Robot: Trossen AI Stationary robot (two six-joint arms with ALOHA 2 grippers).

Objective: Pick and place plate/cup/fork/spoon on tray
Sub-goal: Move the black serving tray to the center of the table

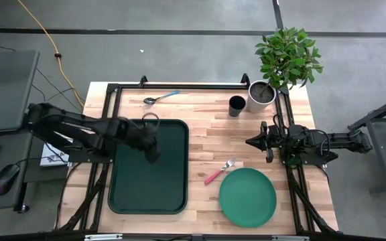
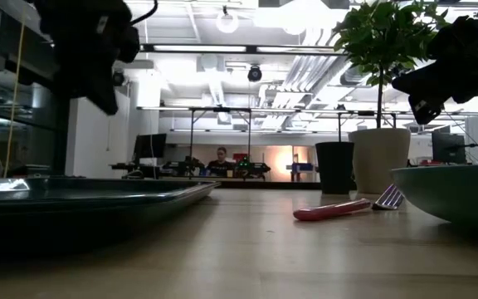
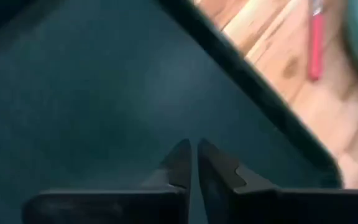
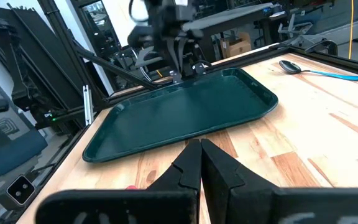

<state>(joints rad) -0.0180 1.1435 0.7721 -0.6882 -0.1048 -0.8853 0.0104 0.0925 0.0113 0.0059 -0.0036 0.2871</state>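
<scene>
The dark green tray (image 1: 148, 167) lies on the table's left half. My left gripper (image 1: 154, 157) hovers shut and empty above the tray's right part; its fingertips show in the left wrist view (image 3: 194, 149). The green plate (image 1: 247, 196) lies at the near right. The red-handled fork (image 1: 218, 172) lies between tray and plate. The teal-handled spoon (image 1: 161, 98) lies at the far edge. The dark cup (image 1: 237, 106) stands next to the white plant pot. My right gripper (image 1: 250, 142) waits shut and empty at the right, above the table.
A white pot with a green plant (image 1: 263, 96) stands at the far right corner, beside the cup. Bare wood lies between the tray and the right arm. A person sits far off in the room behind (image 2: 220, 158).
</scene>
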